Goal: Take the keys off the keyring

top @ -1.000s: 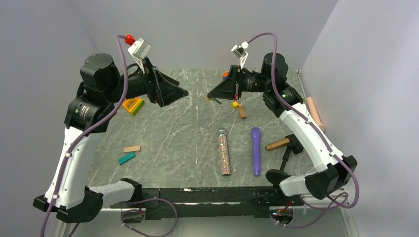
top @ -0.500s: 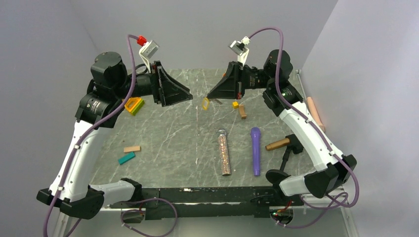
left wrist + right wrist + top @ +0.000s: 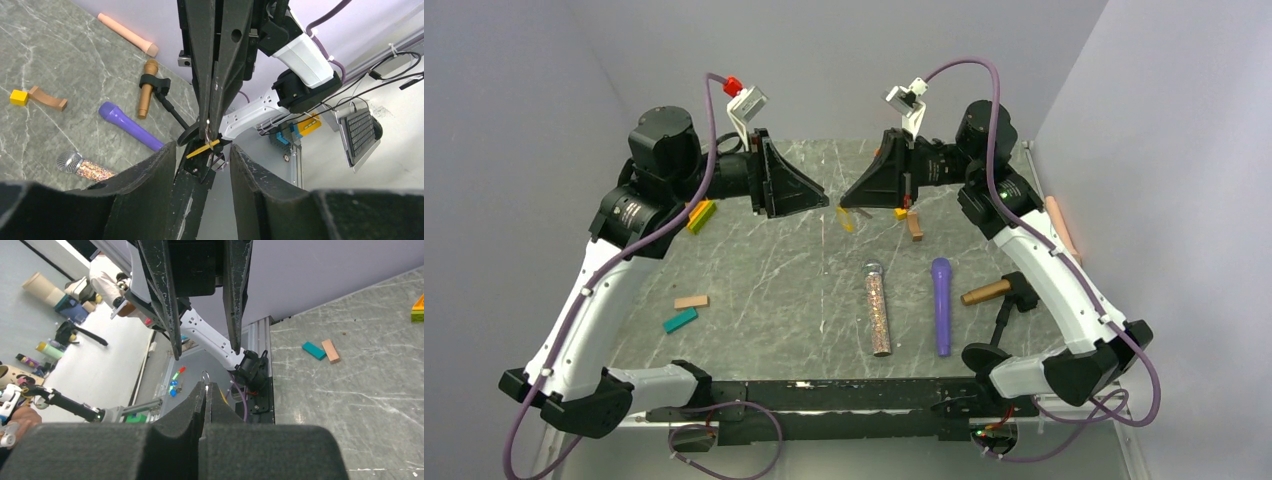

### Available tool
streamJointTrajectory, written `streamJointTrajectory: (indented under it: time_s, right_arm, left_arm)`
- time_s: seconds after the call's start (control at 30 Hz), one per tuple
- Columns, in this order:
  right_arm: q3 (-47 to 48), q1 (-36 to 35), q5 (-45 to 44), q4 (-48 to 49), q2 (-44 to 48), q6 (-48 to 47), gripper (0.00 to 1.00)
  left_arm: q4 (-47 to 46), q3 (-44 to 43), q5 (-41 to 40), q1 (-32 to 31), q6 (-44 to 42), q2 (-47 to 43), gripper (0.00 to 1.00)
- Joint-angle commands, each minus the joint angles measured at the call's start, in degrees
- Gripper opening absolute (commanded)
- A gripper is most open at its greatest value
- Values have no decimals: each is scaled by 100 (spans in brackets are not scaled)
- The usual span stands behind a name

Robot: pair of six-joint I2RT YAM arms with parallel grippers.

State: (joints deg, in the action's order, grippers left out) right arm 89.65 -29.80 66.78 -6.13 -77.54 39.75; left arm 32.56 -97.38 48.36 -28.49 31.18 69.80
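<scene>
Left claw has moved nearer, jaws apart; right claw pinches keyring, key apparently dangling.

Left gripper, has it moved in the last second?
Yes. The left gripper has swung right, away from the triangular frame, toward the right gripper pinching the keyring.

**Layout by the clock**

Keyring and keys hang over the tabletop at twelve. Cube and curved block lie at two, left microphone beside right microphone at five, paired blocks at eight, triangular frame at ten.
</scene>
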Motion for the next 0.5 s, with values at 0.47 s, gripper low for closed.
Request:
streamJointTrajectory:
  time_s: [0.47]
  right_arm:
    - [550, -138, -297, -940, 168, -899, 0]
  left_arm:
    - [410, -474, -591, -432, -126, 290, 36]
